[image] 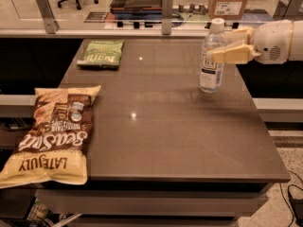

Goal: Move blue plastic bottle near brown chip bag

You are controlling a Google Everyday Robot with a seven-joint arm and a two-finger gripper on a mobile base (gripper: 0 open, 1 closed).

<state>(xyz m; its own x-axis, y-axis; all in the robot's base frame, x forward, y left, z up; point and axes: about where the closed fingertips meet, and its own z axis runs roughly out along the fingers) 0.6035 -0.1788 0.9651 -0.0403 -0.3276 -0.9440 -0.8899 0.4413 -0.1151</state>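
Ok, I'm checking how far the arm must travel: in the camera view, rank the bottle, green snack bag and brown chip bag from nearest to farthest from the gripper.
1. Bottle: back right of the table, right at the gripper.
2. Green snack bag: back left corner.
3. Brown chip bag: front left, hanging over the table's edge.

Bottle (211,63) back right just above table (180,131), gripper (220,46) at it; chip bag (52,136) front left
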